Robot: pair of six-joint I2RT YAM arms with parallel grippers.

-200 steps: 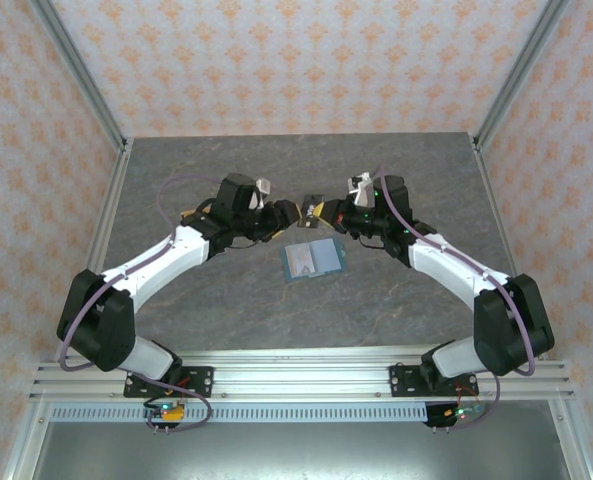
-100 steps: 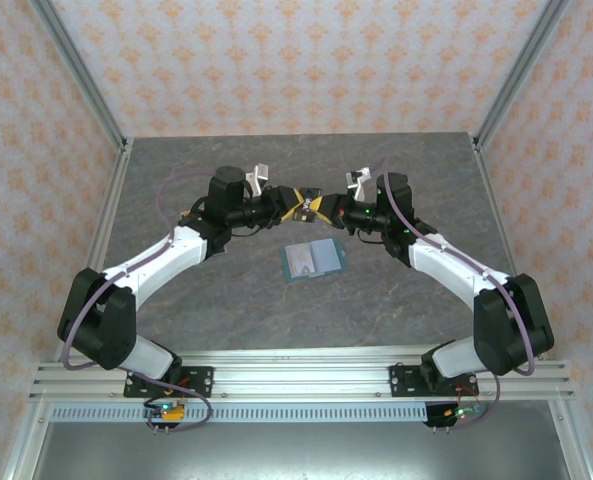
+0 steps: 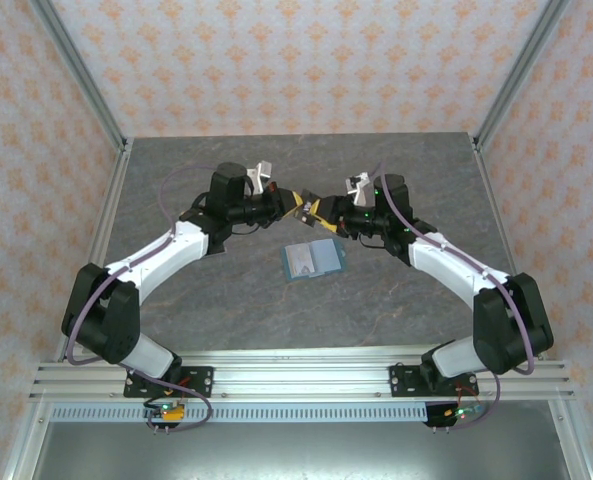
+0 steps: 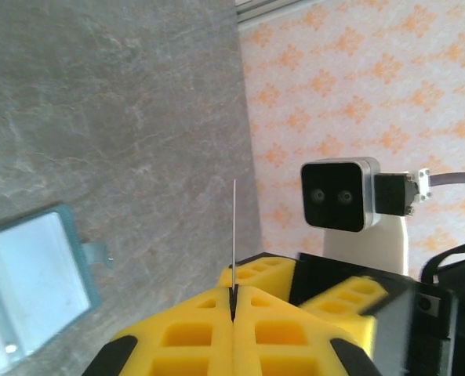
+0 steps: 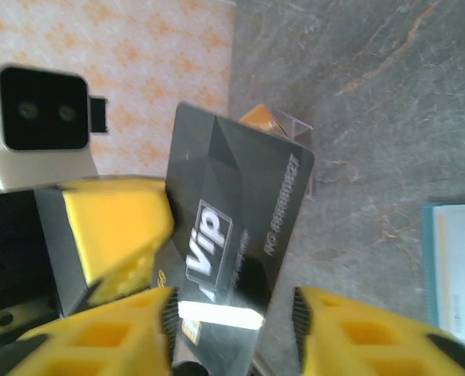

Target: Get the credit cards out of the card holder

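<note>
While the left gripper [image 4: 234, 296] is clamping the card [image 5: 236, 196] and the right gripper [image 5: 234, 315] is standing with jaws apart around it, the card is likely handling light, stiff and slick, best pinched across its flat faces.

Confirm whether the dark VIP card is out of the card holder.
Out. The left gripper is shut on the dark card, held edge-on above the table; the card holder lies apart from it on the table.

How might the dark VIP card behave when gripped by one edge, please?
Probably stiff: the dark VIP card stands straight from the shut left fingers. Its glossy face may slip. Edge-on it looks thin, so likely light.
</note>
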